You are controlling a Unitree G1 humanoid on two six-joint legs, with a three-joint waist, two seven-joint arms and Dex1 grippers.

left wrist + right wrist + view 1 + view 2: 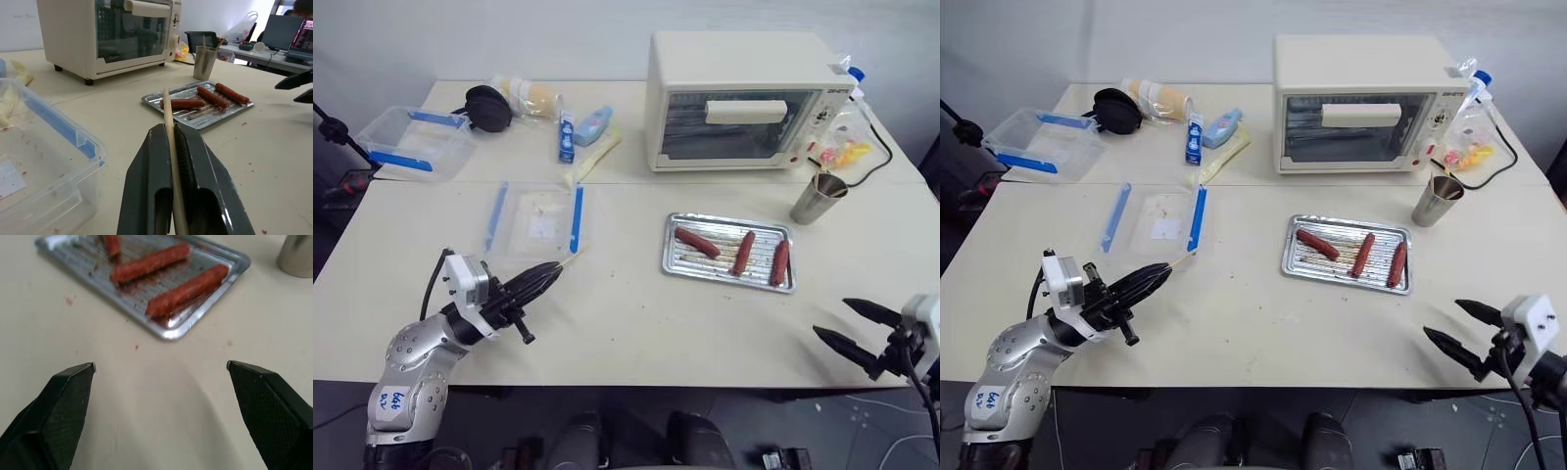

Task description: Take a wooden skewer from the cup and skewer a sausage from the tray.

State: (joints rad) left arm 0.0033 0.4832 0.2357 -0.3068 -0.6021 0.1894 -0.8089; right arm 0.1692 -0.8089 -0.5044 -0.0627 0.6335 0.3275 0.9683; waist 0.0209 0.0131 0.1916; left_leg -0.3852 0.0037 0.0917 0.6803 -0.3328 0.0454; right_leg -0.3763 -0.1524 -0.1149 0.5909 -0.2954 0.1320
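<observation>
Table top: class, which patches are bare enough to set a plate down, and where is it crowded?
Bare: the front strip between the left gripper and right gripper, before the tray. Crowded: the back, with toaster oven, cup and clear boxes.

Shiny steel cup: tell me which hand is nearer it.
Right. The right hand sits over the table's front right, below the cup; the left hand is far across, beyond the tray.

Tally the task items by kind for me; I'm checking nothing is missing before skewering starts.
Sausages: 3
Tray: 1
Cup: 1
Wooden skewer held in the left claw: 1
Total: 6
</observation>
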